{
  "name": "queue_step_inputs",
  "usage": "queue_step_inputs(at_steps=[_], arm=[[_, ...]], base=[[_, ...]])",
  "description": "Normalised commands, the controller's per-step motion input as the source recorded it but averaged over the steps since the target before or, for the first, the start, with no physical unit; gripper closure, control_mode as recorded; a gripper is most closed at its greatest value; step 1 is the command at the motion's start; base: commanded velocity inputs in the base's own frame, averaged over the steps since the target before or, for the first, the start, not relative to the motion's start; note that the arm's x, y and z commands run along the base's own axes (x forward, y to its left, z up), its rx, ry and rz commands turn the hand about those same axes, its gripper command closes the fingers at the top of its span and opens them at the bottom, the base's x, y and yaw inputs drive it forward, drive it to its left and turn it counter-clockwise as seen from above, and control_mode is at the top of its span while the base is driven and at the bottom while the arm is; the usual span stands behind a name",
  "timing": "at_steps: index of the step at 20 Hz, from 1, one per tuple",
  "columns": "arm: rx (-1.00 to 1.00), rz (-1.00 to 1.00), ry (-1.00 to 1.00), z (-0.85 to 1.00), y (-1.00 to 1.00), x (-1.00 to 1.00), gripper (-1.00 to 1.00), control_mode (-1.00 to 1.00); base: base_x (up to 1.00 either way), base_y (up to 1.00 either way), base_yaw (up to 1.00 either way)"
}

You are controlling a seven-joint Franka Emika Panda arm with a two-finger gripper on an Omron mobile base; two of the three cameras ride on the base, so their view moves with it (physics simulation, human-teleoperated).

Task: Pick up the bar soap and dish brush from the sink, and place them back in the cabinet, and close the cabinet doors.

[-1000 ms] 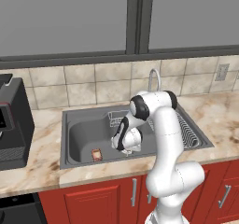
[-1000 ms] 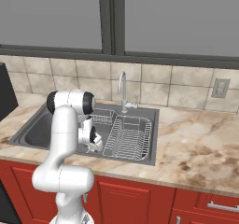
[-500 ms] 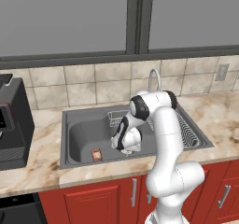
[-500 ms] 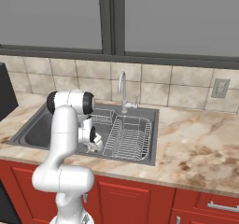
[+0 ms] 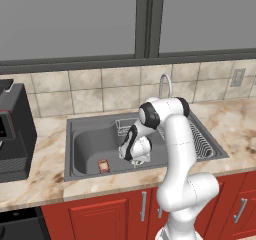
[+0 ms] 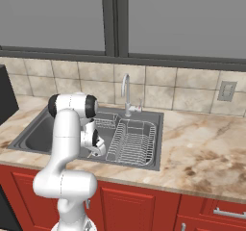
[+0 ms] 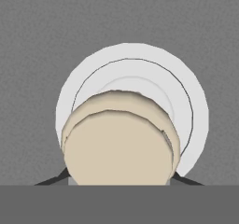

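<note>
- The bar soap (image 5: 103, 166) is lying flat on the floor of the sink (image 5: 80, 134), near the front wall of the left basin and well apart from the hand (image 5: 134, 159).
- The dish brush (image 7: 121, 143) is most likely the round beige thing seen end-on in the hand view. It is standing right over the white drain ring (image 7: 186, 106), between the two dark fingertips.
- Set against the pictures of a second ago, the arm is staying low in the basin, but its hand has turned at the wrist. Nothing in the sink is looking displaced.
- The hand is sitting around the beige thing, but I cannot tell whether its fingers are already pressing on it or still a little apart.
- Judging from that, the brush pickup is just being started. The soap, the trip to the cabinet and the closing of the doors are all still waiting.
- The right basin is holding a wire rack (image 6: 132, 141) with nothing resting on it, just below the silver faucet (image 6: 126, 93).
- The marbled counter (image 6: 202, 148) is running around the sink, with a black coffee machine (image 5: 15, 129) standing at its left end.
</note>
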Motion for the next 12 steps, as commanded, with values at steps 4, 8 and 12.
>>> queue_step_inputs(at_steps=[4, 8, 12], arm=[[0.00, 0.00, 0.00, 0.00, 0.00, 0.00, 1.00, -1.00], [0.00, 0.00, 0.00, 0.00, 0.00, 0.00, 1.00, -1.00], [0.00, 0.00, 0.00, 0.04, 0.00, 0.00, 1.00, -1.00]], base=[[0.00, 0.00, 0.00], [0.00, 0.00, 0.00], [0.00, 0.00, 0.00]])
